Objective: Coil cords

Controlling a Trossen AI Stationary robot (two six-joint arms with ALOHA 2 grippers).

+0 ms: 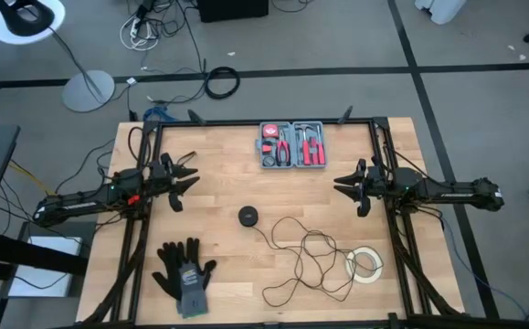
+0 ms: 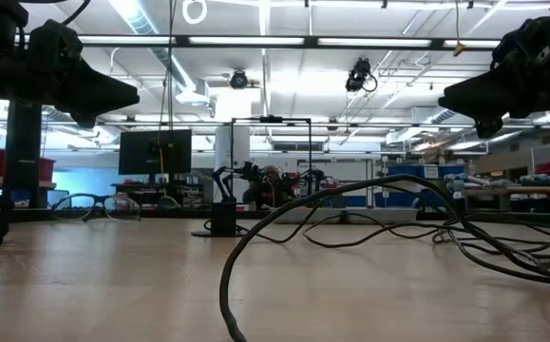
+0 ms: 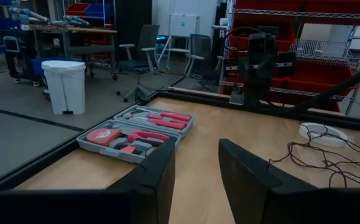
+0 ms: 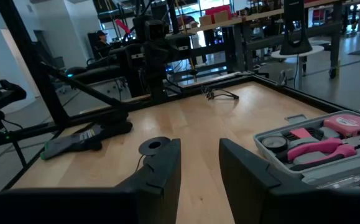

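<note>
A very thin black wire [image 1: 310,260] lies in loose loops on the wooden table, right of the middle toward the near edge. One end leads to a small round black disc [image 1: 248,216] lying flat at mid-table; the disc also shows in the right wrist view [image 4: 153,145]. The wire shows in the low view [image 2: 350,214] and the left wrist view [image 3: 319,155]. My left gripper [image 1: 191,175] hovers open at the table's left side, above the wood. My right gripper [image 1: 341,185] hovers open at the right side. Both point toward the middle and touch nothing.
A grey tool case [image 1: 293,144] with red-handled tools lies open at the far middle. A white tape roll [image 1: 365,264] lies by the wire's right loops. A pair of black-grey gloves [image 1: 185,272] lies at the near left. Black frame bars [image 1: 264,122] run along the table's edges.
</note>
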